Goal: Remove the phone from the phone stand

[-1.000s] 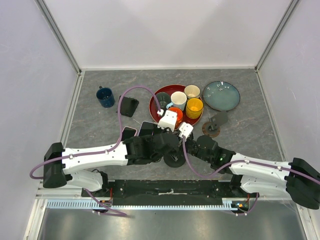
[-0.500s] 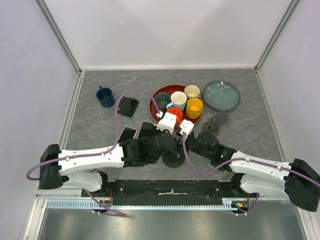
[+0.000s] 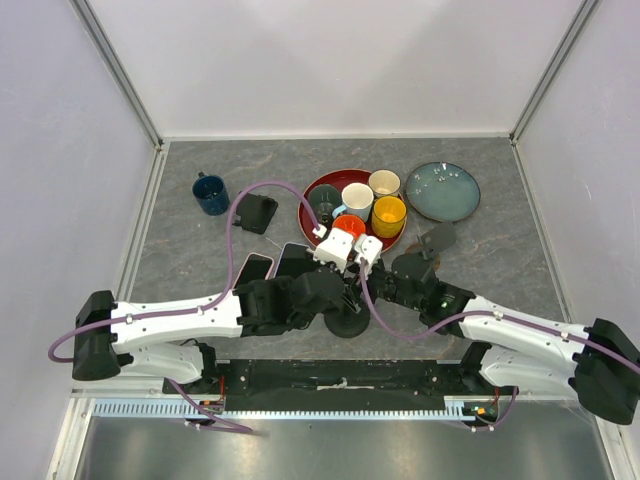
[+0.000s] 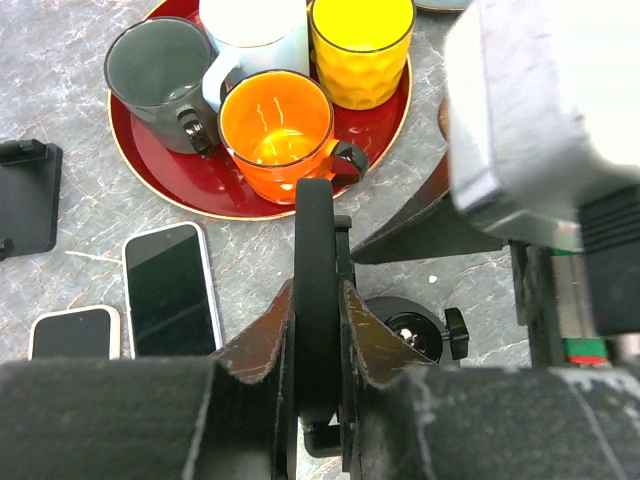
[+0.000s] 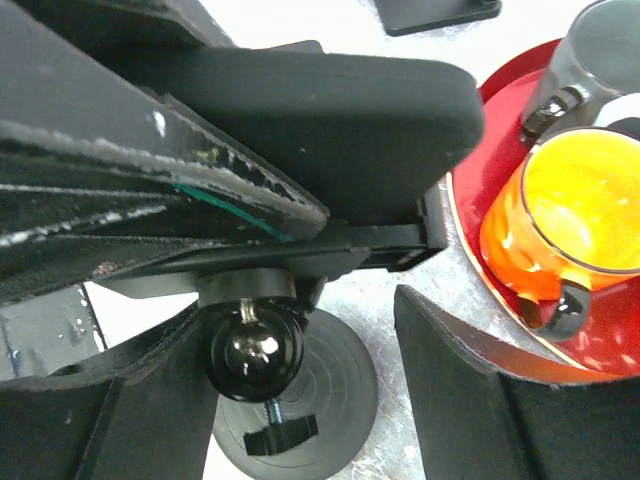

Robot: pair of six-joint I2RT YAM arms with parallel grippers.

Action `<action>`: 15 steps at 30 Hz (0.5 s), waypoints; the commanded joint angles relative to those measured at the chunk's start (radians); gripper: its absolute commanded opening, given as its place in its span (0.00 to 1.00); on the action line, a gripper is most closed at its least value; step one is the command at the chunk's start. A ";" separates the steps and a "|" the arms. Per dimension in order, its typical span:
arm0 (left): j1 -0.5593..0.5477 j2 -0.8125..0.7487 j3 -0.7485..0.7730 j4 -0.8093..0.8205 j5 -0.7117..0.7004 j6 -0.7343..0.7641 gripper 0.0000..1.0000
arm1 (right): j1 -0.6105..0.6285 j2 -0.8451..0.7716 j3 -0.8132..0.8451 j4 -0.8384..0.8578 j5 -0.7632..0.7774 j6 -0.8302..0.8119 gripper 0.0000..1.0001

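Note:
The black phone (image 4: 315, 230) stands edge-on in the cradle of the black phone stand (image 3: 345, 322), whose round base (image 4: 410, 330) rests on the grey table. My left gripper (image 4: 316, 300) is shut on the phone's lower part, one finger on each face. In the right wrist view the phone (image 5: 320, 110) sits on the cradle above the stand's ball joint (image 5: 255, 345) and base (image 5: 300, 415). My right gripper (image 5: 295, 310) is open around the ball joint, which lies close to its left finger. In the top view both grippers (image 3: 345, 290) meet over the stand.
A red tray (image 3: 312, 215) of several mugs stands just behind the stand. Two phones (image 3: 255, 268) lie flat to its left. Another black stand (image 3: 258, 212), a blue mug (image 3: 211, 193), a teal plate (image 3: 442, 190) and a brown-based stand (image 3: 428, 248) are around.
Both wrists have stayed nearly in place over the stand. The left arm has shifted slightly left and back.

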 commanded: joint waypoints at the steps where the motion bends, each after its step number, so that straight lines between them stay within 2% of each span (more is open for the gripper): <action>1: -0.009 -0.023 0.007 0.065 0.026 0.015 0.02 | -0.006 0.046 0.065 0.034 -0.062 -0.003 0.72; 4: -0.012 -0.024 0.008 0.070 0.027 0.015 0.02 | -0.006 0.057 0.057 0.040 -0.048 -0.003 0.68; 8: -0.011 -0.049 -0.002 0.070 0.018 0.015 0.02 | -0.006 0.054 0.030 0.040 -0.025 -0.006 0.56; 10: -0.008 -0.063 -0.015 0.073 0.016 0.026 0.02 | -0.006 0.055 0.015 0.039 -0.023 -0.005 0.41; 11: -0.008 -0.069 -0.018 0.073 0.016 0.033 0.02 | -0.004 0.057 0.011 0.040 -0.023 -0.006 0.27; 13: -0.003 -0.075 -0.024 0.064 0.018 0.058 0.02 | -0.006 0.057 0.001 0.040 -0.023 -0.008 0.14; 14: -0.001 -0.075 -0.025 0.059 0.021 0.064 0.02 | -0.006 0.057 -0.004 0.042 -0.026 -0.009 0.01; 15: 0.005 -0.078 -0.027 0.048 0.036 0.072 0.02 | -0.006 0.059 -0.012 0.045 -0.026 -0.012 0.00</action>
